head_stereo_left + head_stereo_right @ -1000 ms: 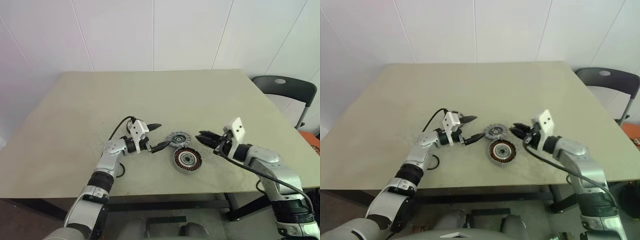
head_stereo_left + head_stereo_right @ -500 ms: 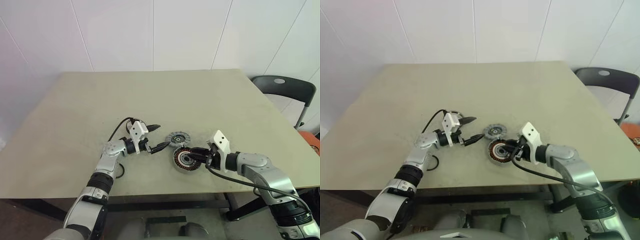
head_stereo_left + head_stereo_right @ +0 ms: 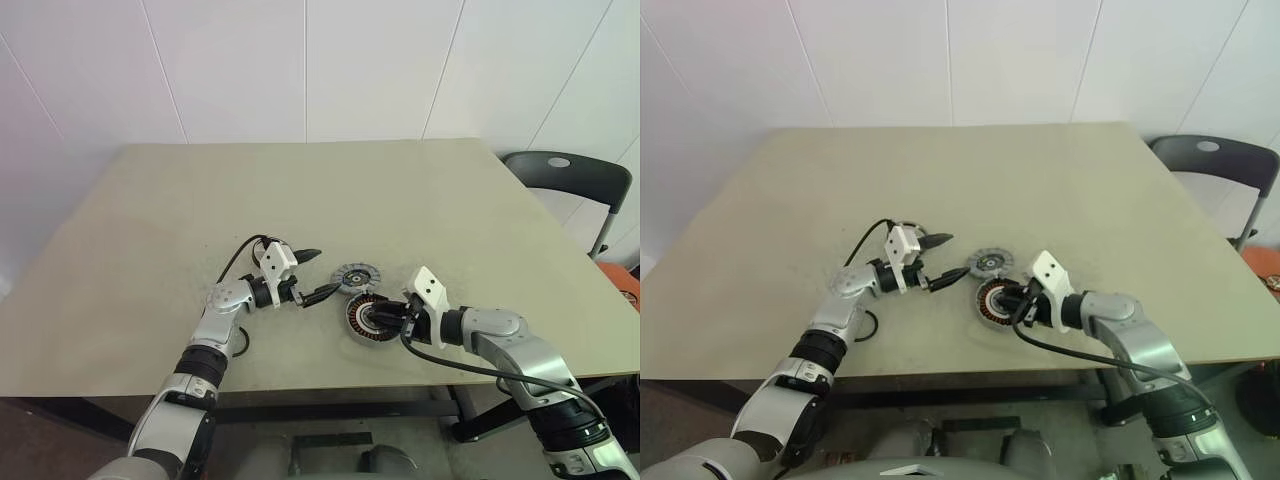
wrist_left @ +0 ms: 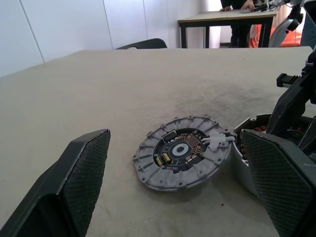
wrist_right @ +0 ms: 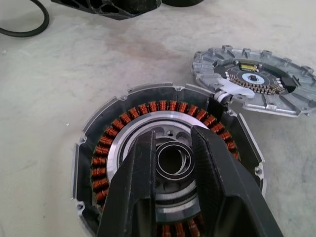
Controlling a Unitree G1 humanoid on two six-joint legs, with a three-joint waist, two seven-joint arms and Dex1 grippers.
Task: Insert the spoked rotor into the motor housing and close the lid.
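- The table (image 3: pixel 150 230) is a pale olive slab; the work sits near its near edge, about the middle.
- The left gripper (image 3: pixel 318 273) lies low over the table at the left of the parts, its two black fingers (image 4: pixel 81 168) spread wide and released, nothing between them. A black cable (image 3: pixel 240 252) loops behind its wrist.
- The lid (image 4: pixel 181 150), a grey disc with a dark centre and a ribbed rim, lies just right of the left fingertips and on the far side of the housing, its edge leaning on the housing's rim.
- The motor housing (image 5: pixel 123 133) lies flat on the table just near of the lid, copper coil ring facing up.
- The right gripper (image 5: pixel 170 153) reaches in from the right, tilted down over the housing's centre; its fingers stand narrowly apart on either side of a silver ring at the hub (image 5: pixel 172 163). Whether they actually grip it I cannot tell.
- A dark chair (image 3: pixel 570 175) stands beyond the table's far right corner.
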